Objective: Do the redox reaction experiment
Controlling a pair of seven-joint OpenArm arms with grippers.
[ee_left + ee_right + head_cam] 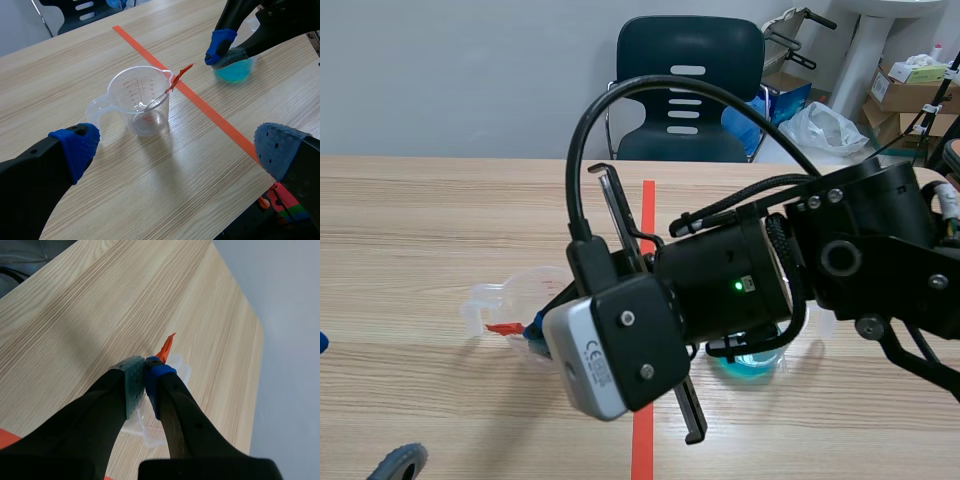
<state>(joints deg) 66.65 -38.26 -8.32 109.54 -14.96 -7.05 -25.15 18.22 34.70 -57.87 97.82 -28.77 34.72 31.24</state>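
Note:
A clear measuring cup (510, 295) (142, 100) stands left of the orange tape line. A thin stirrer leans in it, its orange-red tip (179, 77) (503, 327) sticking out over the rim. My right gripper (219, 54) (535, 335) (146, 362) hangs shut beside the cup (179, 369). The orange tip (166, 346) shows just past its fingertips, and the left wrist view shows a small gap between them. A small beaker of blue liquid (755, 365) (239, 72) sits right of the tape, mostly hidden by the right arm. My left gripper (177, 150) (360, 400) is open, near the table's front left.
The right arm's wrist and camera housing (620, 345) fill the middle of the scene view. A dark chair (685, 90) stands behind the table, with a plastic bag (825, 125) and boxes (910, 85) at the back right. The table's front edge (250, 212) lies close under my left gripper.

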